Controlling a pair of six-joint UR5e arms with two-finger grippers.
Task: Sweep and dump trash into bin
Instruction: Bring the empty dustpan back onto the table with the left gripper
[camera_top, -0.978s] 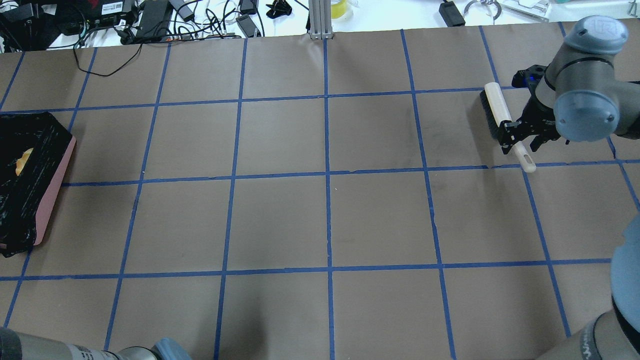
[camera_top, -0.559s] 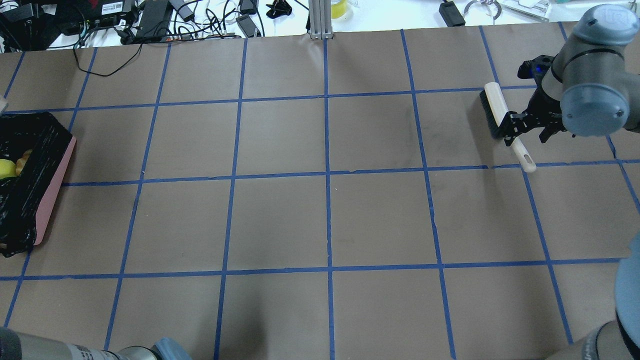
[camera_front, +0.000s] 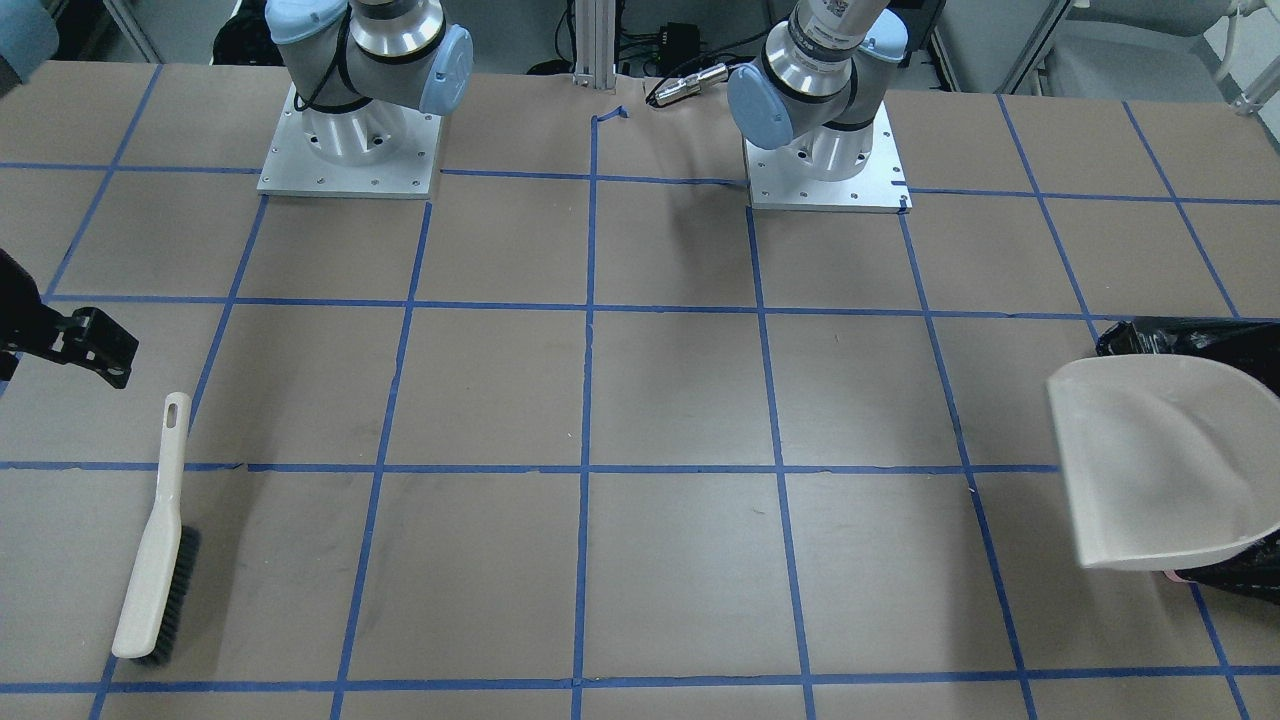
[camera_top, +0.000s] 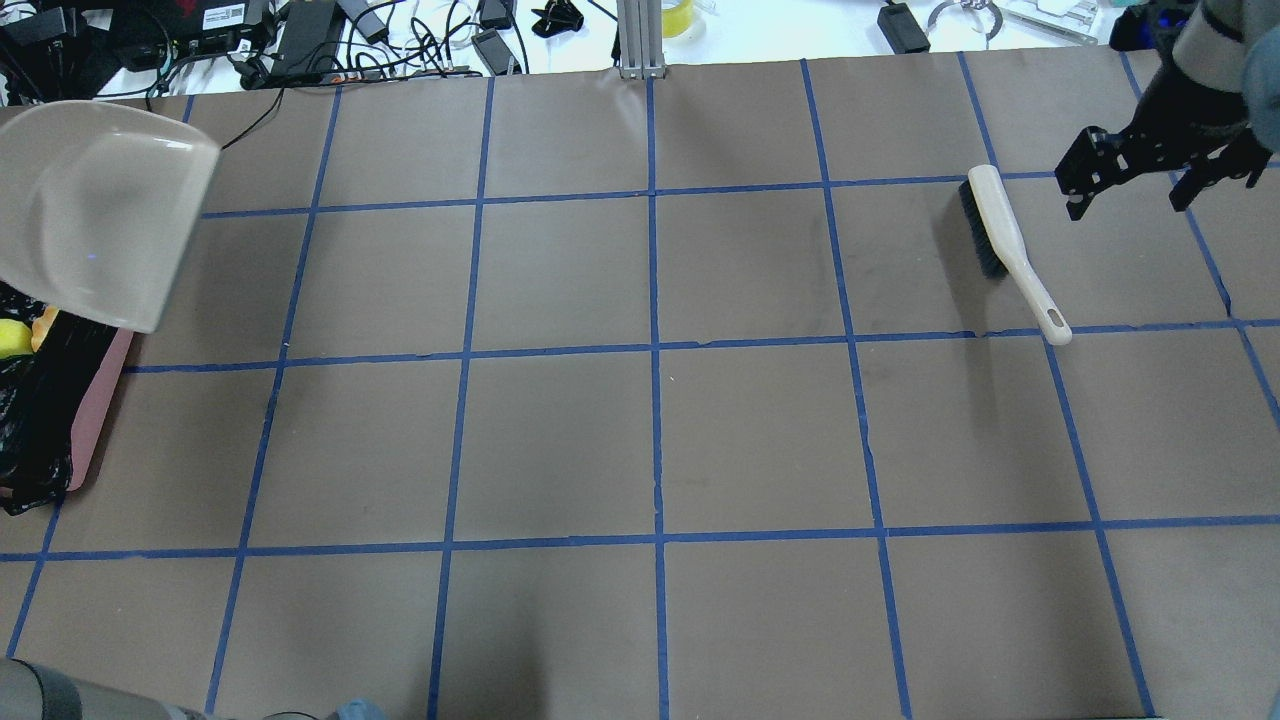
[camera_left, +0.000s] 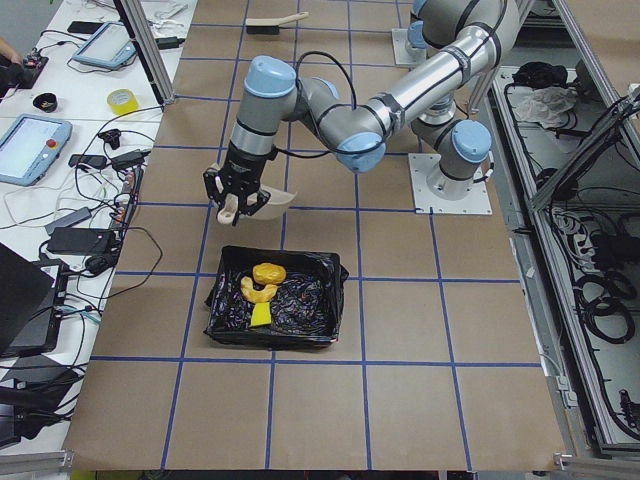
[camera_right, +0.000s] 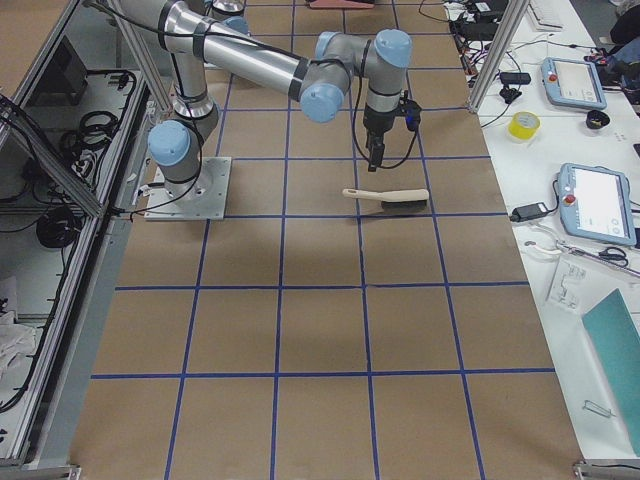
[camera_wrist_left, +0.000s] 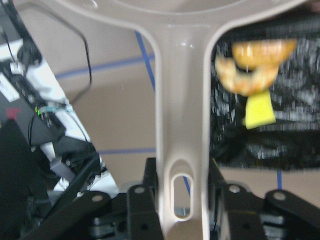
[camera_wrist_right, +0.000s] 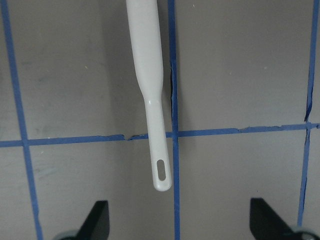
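Seeing brown gridded table (camera_top: 650, 440), cables (camera_top: 400, 40) beyond. Our left gripper (camera_wrist_left: 182, 192) pinches dustpan (camera_top: 100, 210) handle, bin (camera_left: 330, 290) holding trash (camera_left: 262, 285) near; right gripper (camera_wrist_right: 180, 215) spread above brush (camera_top: 1005, 245).

Brown paper covers the table (camera_top: 560, 440), marked into squares by blue tape (camera_top: 656, 420). On the white bench beyond lie tangled cables (camera_top: 300, 45), a yellow tape roll (camera_right: 524, 126) and a tablet (camera_right: 598, 203).

Opposite overhead and front views, brush (camera_top: 1008, 240) common to both.
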